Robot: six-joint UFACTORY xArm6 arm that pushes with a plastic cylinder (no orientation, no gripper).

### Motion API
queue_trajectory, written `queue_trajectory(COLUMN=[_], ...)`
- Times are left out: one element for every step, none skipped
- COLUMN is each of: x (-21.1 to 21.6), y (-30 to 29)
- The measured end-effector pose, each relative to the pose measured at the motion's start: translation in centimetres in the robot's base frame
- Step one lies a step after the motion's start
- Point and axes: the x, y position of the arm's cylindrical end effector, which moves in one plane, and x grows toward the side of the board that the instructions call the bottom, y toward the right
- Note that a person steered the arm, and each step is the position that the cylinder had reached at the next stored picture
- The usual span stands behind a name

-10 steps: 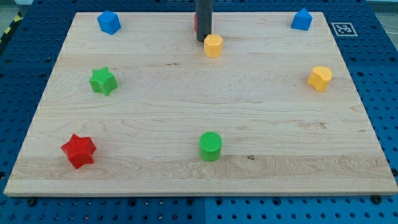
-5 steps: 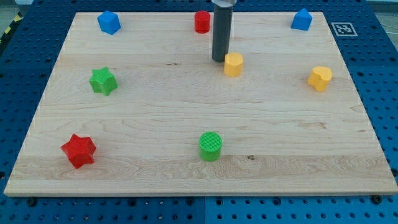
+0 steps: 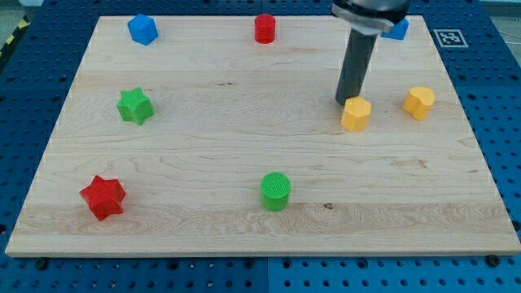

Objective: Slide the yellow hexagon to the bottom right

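The yellow hexagon (image 3: pixel 356 114) lies on the wooden board (image 3: pixel 244 212), right of centre. My tip (image 3: pixel 345 102) touches its upper left side, with the dark rod rising toward the view's top. A second yellow block (image 3: pixel 419 102), of unclear shape, sits just to the hexagon's right, a short gap apart.
A red cylinder (image 3: pixel 264 28) is at the top centre, a blue block (image 3: pixel 142 29) at the top left. Another blue block (image 3: pixel 399 30) at the top right is partly hidden by the arm. A green star (image 3: pixel 134 107) is at left, a red star (image 3: pixel 103 197) at bottom left, a green cylinder (image 3: pixel 276 191) at bottom centre.
My tip and the yellow hexagon have moved together down and to the right, from near the red cylinder at the top centre to beside the other yellow block.
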Motion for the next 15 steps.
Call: queue_trajectory(x=[4.0, 5.8, 5.7, 6.7, 8.5, 9.1, 9.1, 9.3, 10.1, 10.6, 10.6, 10.3, 7.8, 7.7, 7.7], y=[0.5, 1.1, -0.1, 0.2, 2.4, 3.8, 2.1, 0.8, 1.8, 3.3, 5.8, 5.8, 7.4, 9.9, 9.9])
